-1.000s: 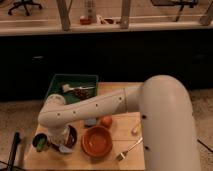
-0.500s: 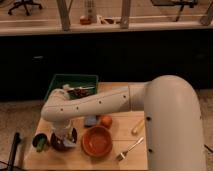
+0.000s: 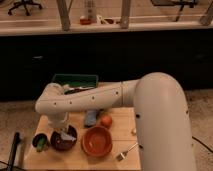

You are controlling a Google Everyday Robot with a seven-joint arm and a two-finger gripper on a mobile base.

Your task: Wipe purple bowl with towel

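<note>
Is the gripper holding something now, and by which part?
The gripper is down at the purple bowl, with the towel beneath it; a hold cannot be told.

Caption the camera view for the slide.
Robot arm's hand just above the purple bowl, pale towel at the bowl, orange bowl alongside.

My arm is a fat cream-white tube with a row of small dark dots along its side, swelling into a broad, smooth shoulder. My pale gripper sits at about seven o'clock in view.
</note>
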